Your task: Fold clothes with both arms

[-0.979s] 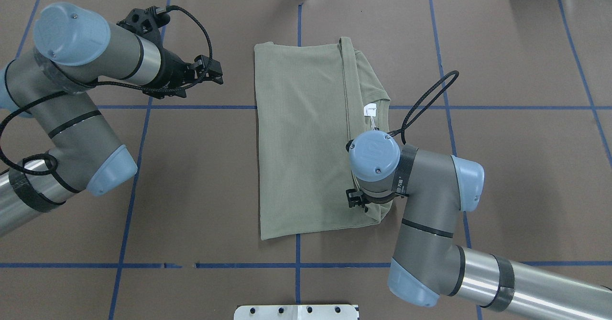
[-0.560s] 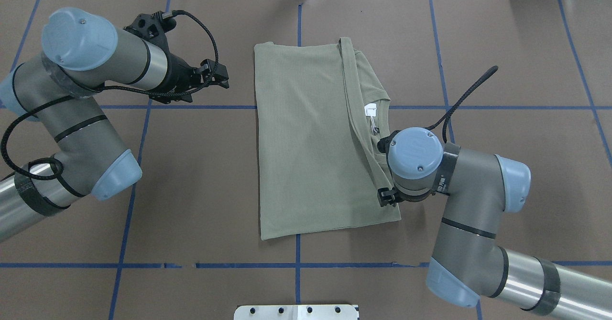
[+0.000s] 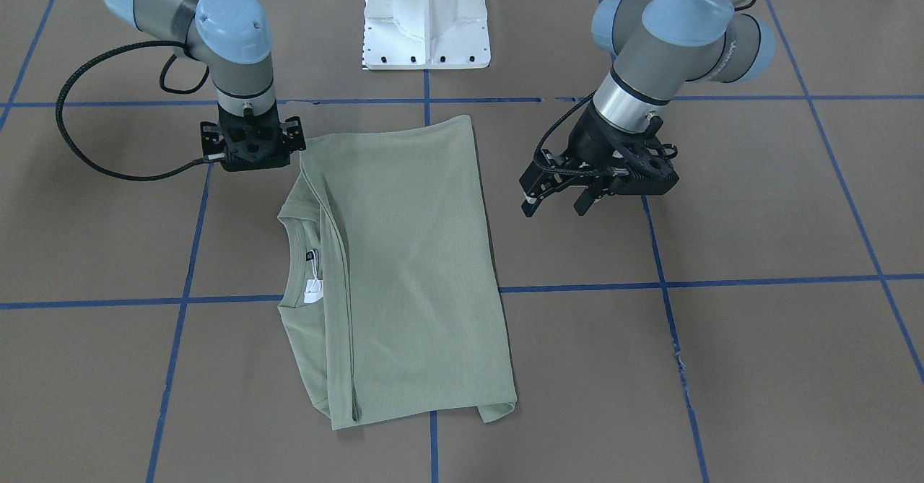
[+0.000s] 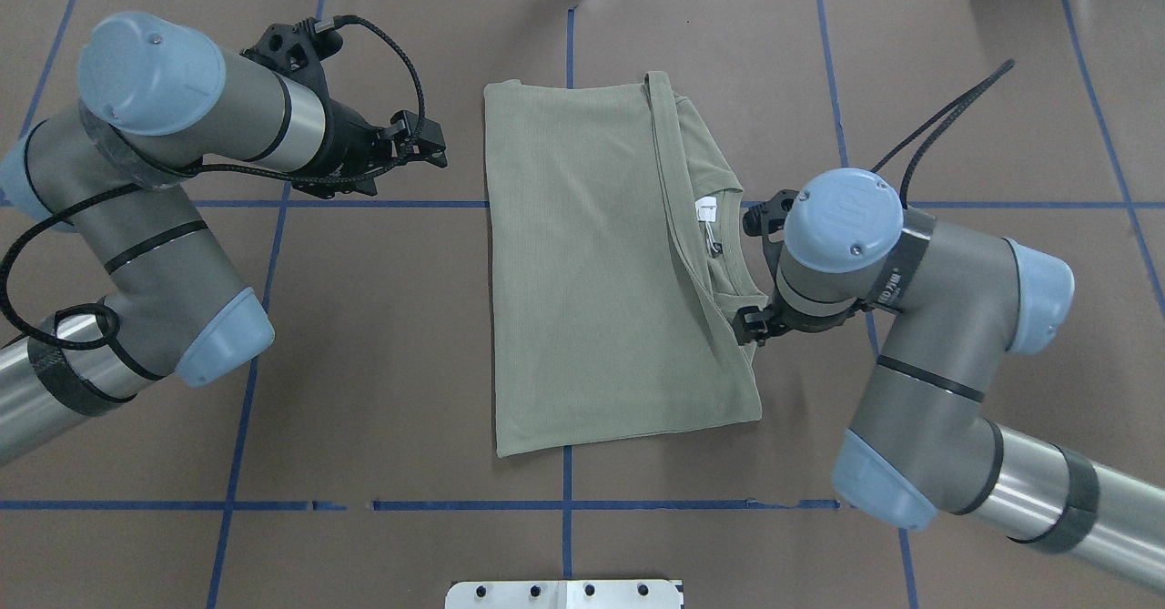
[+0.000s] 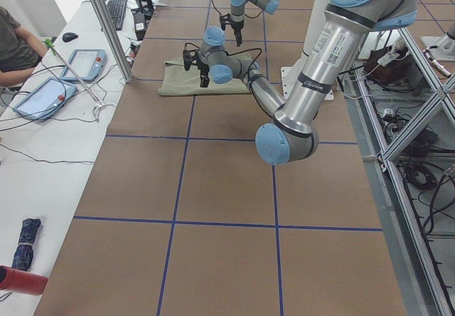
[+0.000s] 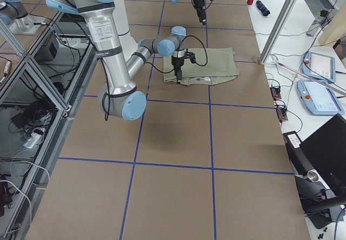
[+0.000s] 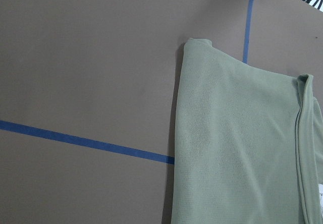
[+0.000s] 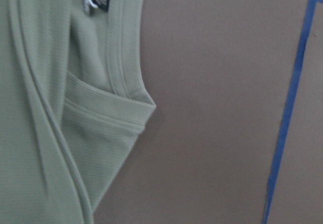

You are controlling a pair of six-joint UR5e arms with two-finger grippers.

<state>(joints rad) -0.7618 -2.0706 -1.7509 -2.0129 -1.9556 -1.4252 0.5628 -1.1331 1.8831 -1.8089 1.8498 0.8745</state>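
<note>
**Folded shirt lies mid-table, both grippers off it**

The sage-green long-sleeved knit shirt (image 4: 582,272) lies flat on the brown paper-covered table (image 4: 364,363), folded into a long rectangle, with its ribbed round collar (image 8: 118,47) and white neck tag (image 4: 705,209) towards the robot's right. The left arm's black two-finger gripper (image 3: 556,205) hovers near the opposite long edge, fingers spread and empty. The right arm's black two-finger gripper (image 3: 249,152) hangs just beside the collar-side corner nearest the base; its fingers are parted and empty too. The knit looks light, soft and limp, so it will likely sag and its layers slip apart. The best hold is probably a pinch through every layer at two corners of one short edge.
</note>
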